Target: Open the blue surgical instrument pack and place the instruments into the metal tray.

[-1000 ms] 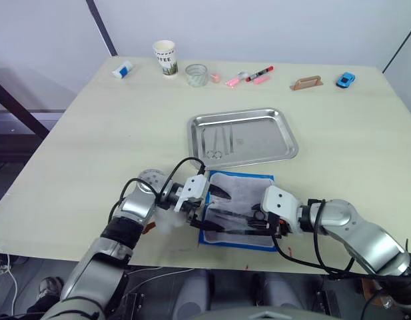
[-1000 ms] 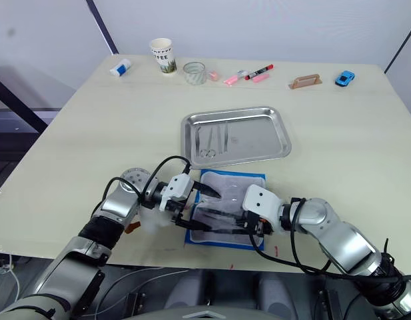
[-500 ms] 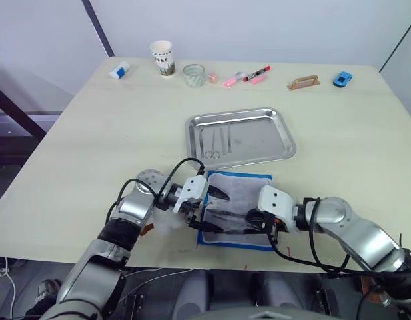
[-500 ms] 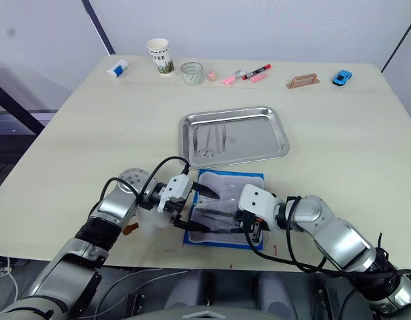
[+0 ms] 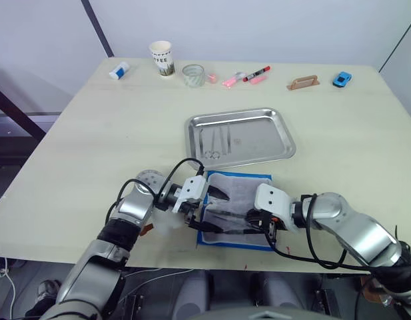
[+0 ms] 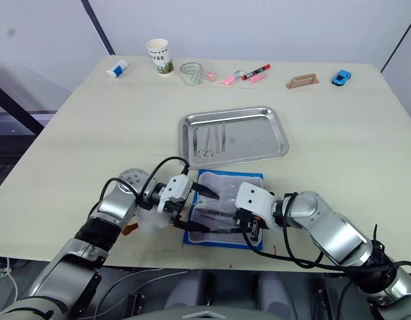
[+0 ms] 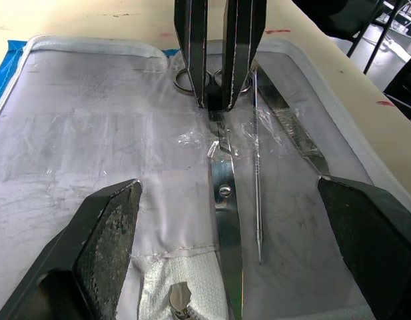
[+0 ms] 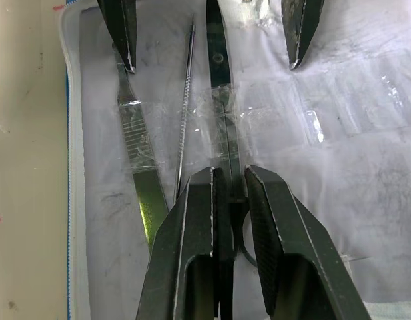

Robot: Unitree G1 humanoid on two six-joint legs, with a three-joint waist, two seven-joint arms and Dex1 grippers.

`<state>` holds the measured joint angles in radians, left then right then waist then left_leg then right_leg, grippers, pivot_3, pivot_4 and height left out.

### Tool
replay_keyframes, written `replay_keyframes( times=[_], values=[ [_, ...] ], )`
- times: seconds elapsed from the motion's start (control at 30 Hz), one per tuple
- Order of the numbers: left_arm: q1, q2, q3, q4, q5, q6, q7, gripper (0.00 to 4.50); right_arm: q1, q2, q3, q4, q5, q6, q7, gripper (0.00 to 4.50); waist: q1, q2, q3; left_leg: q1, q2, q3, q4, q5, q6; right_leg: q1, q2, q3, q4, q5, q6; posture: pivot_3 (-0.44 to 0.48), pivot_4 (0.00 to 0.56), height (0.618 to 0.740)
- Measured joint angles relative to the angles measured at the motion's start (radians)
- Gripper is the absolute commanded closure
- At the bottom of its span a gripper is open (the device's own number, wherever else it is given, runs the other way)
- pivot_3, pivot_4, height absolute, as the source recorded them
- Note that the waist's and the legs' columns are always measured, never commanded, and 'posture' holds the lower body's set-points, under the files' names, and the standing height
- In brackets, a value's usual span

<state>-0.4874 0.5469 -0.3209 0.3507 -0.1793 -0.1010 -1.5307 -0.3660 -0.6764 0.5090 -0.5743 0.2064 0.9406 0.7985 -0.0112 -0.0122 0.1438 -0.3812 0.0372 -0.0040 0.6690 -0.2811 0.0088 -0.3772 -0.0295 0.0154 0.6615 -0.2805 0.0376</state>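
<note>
Near the table's [image 5: 92, 127] front edge, the left gripper [image 7: 225, 220] stood wide open over the opened blue surgical instrument pack [image 5: 235, 208]. The right gripper [image 8: 228, 200] pinched the scissors [image 8: 222, 100] lying inside. The metal tray [image 5: 240, 135] lay just behind.

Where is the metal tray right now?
In the left eye view, the metal tray sits mid-table just beyond the opened blue surgical instrument pack, a few instruments lying in its left part.
</note>
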Motion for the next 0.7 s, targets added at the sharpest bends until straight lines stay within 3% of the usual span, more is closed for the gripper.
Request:
replay_keyframes(
  times=[0.07,0.43,0.53,0.63,0.7],
  values=[
    [0.001,0.0,0.0,-0.001,0.0,0.0,0.001,0.0,-0.002,0.001,0.006,-0.007,0.003,0.009,0.002,2.03,0.0,0.0,0.0,0.0,0.0,0.0,0.0,0.0,0.0,0.0,0.0,0.0,0.0,0.0,0.0,0.0,0.15,0.74],
    [0.009,0.002,0.006,-0.002,0.0,-0.001,0.002,0.0,-0.025,0.003,0.021,0.007,-0.002,0.018,-0.001,2.03,-0.001,0.0,-0.001,0.0,0.0,0.0,0.0,0.0,0.0,0.0,0.0,0.0,0.0,0.0,0.0,0.0,0.15,0.74],
    [0.011,0.003,0.006,-0.002,0.0,-0.002,0.003,0.0,-0.029,0.003,0.023,0.01,-0.003,0.018,-0.003,2.87,-0.001,0.0,-0.001,0.0,0.0,0.0,0.0,0.0,0.0,0.0,0.0,0.0,0.0,0.0,0.0,0.0,0.15,0.74],
    [0.012,0.003,0.007,-0.001,0.0,-0.004,0.004,0.0,-0.034,0.007,0.024,0.016,-0.002,0.017,-0.001,4.22,-0.001,0.0,-0.002,0.0,0.0,0.0,0.0,0.0,0.0,0.0,0.0,0.0,0.0,0.0,0.0,0.0,0.15,0.74],
    [0.013,0.003,0.007,0.001,0.0,-0.005,0.005,0.0,-0.034,0.007,0.025,0.02,-0.002,0.014,0.0,4.37,-0.001,0.0,-0.002,0.0,0.0,0.0,0.0,0.0,0.0,0.0,0.0,0.0,0.0,0.0,0.0,0.0,0.15,0.74]
  ],
)
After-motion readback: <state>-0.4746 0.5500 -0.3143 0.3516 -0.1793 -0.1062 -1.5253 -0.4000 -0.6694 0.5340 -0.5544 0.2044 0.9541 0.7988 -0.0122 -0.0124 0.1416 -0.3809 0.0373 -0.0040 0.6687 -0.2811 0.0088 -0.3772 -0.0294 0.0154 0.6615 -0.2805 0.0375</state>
